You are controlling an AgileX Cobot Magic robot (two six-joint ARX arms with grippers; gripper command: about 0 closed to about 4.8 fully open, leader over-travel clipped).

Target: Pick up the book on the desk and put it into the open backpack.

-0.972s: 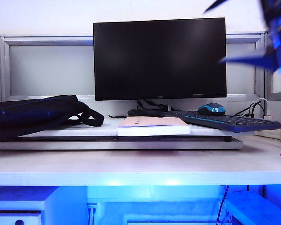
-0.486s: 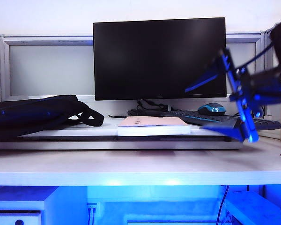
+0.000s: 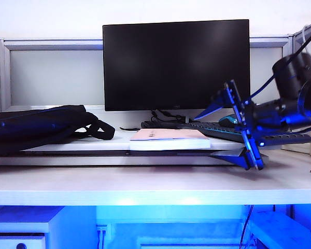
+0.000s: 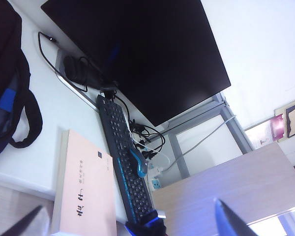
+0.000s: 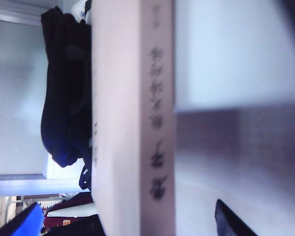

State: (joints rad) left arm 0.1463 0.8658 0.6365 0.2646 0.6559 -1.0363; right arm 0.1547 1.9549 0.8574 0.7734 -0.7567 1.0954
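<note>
The pale pink book (image 3: 168,139) lies flat on a white riser slab (image 3: 93,147) on the desk (image 3: 145,187), below the monitor. At the left of the slab rests the black backpack (image 3: 36,127), its straps looping toward the book. My right gripper (image 3: 205,138) is open at desk level, level with the book's right end, one finger higher and one lower. Its wrist view shows the book's spine (image 5: 157,123) filling the space ahead of the right gripper (image 5: 125,223). My left gripper (image 4: 130,223) hangs open high at the far left and holds nothing.
A black monitor (image 3: 176,65) stands behind the book. A dark keyboard (image 3: 280,137) and a blue mouse (image 3: 229,120) lie at the right, partly behind my right arm. Cables (image 4: 147,140) trail behind the keyboard. A partition wall (image 3: 52,78) closes the back.
My right arm has swung down from the top right corner to desk level and moved left toward the book's right end. Book and backpack have not moved.
</note>
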